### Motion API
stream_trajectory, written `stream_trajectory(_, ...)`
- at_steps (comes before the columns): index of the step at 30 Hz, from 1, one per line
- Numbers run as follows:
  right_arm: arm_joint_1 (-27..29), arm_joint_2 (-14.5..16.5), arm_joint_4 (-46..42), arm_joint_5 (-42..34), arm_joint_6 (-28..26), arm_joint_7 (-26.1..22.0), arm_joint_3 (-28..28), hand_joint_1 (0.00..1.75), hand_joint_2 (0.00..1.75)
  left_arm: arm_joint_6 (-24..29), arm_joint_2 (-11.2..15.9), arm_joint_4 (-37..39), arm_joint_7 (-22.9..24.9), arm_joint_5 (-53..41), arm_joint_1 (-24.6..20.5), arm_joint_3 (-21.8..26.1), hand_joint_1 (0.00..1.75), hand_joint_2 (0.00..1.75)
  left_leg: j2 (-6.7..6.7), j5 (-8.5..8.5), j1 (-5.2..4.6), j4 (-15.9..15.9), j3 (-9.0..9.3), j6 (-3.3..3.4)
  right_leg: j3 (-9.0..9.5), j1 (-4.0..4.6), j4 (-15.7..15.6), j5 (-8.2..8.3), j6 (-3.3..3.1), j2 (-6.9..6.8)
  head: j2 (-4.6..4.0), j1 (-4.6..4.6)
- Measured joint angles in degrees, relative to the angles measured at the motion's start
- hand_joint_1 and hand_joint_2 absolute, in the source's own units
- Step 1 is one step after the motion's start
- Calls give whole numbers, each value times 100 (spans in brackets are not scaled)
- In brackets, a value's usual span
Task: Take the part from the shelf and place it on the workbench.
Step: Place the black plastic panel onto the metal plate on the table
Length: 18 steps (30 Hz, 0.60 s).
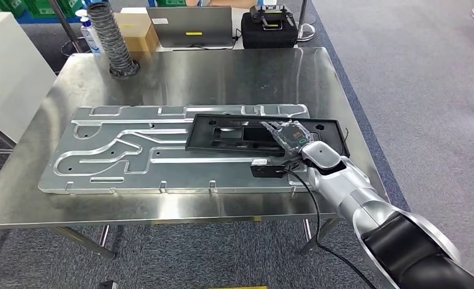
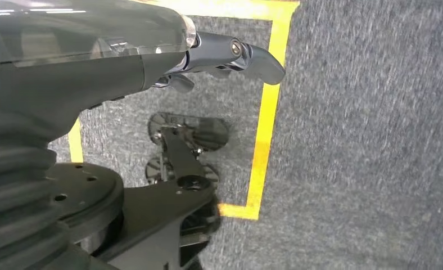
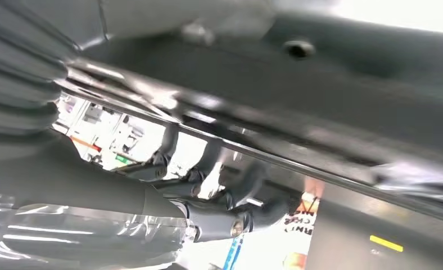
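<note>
The flat black rectangular part (image 1: 246,133) lies on the workbench (image 1: 222,72), overlapping a grooved metal plate (image 1: 132,156).

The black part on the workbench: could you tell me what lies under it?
The black part lies on an embossed metal plate; the right hand covers its right portion.

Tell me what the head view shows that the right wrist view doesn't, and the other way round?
Head view alone: the steel workbench, a large grooved metal plate lying on it, a ribbed hose, a laptop, and the whole black part resting across the plate.
Right wrist view alone: a close, blurred look across the top of that part, with the dark fingers stretched out above it.
Both share: the right hand at the black part, open at its edge.
</note>
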Motion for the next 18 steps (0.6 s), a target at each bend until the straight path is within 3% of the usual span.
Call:
stream_trajectory(2, 25, -44, -5, -203, -111, -238, -41, 0, 0, 22, -7, 0, -1, -13, 18, 0, 0, 0, 19, -267, 8, 649, -305, -43, -14, 9, 4, 0, -6, -13, 0, 0)
stream_trajectory(3, 38, -68, -20, -372, -142, -414, -84, 0, 0, 24, -10, 0, -1, -17, 26, 0, 0, 0, 21, -245, 12, 713, -331, -55, -18, 8, 9, 0, -5, -19, 0, 0)
stream_trajectory(4, 50, -87, -57, -588, -140, -634, -145, 0, 0, 21, -14, 0, -1, -21, 29, 0, 0, 0, 21, -120, 17, 550, -245, -63, -18, 6, 16, -3, 0, -18, 0, 0)
stream_trajectory(6, 81, -116, -229, -1294, 13, -1259, -331, 0, 0, -3, -16, 0, 0, -33, 20, 0, 0, 0, -14, 247, 35, -226, 145, -62, -16, 3, 49, -24, 34, -13, 0, 0)
stream_trajectory(8, 138, -136, -543, -2184, 339, -1911, -590, 0, 0, -32, -24, 0, 12, -56, 9, 0, 0, 0, -65, 448, 29, -775, 409, 13, -24, 15, 96, -54, 90, 7, 0, 1)
stream_trajectory(12, 451, -138, -1551, -3801, 1119, -2546, -992, 0, 0, -100, -33, 0, 48, -103, -7, 1, 0, 0, -71, 500, 4, -890, 465, 208, -53, 3, 133, -110, 209, 27, 0, 1)
stream_trajectory(14, 701, -110, -2238, -4675, 1481, -2588, -1122, 0, 0, -120, -34, 0, 68, -91, -32, 13, 0, 0, -50, 518, 24, -927, 489, 266, -234, -12, 532, -359, 246, 108, 0, 1)
stream_trajectory(16, 1002, -39, -3024, -5610, 1750, -2624, -1275, 0, 0, -141, -34, 0, 79, -36, -31, 57, 0, 0, -10, 507, 15, -929, 495, 297, -618, -24, 1338, -711, 261, 197, 0, 1)
stream_trajectory(17, 1167, 10, -3421, -5958, 1767, -2668, -1389, 0, 0, -156, -34, 0, 64, 12, -9, 94, 0, 0, 15, 497, 7, -926, 498, 307, -796, -26, 1675, -807, 264, 216, 0, 1)
stream_trajectory(18, 1338, 74, -3828, -6141, 1662, -2725, -1543, 0, 0, -177, -32, 0, 29, 68, 30, 138, 0, 0, 46, 483, -3, -920, 504, 315, -888, -24, 1817, -796, 259, 224, 0, 1)
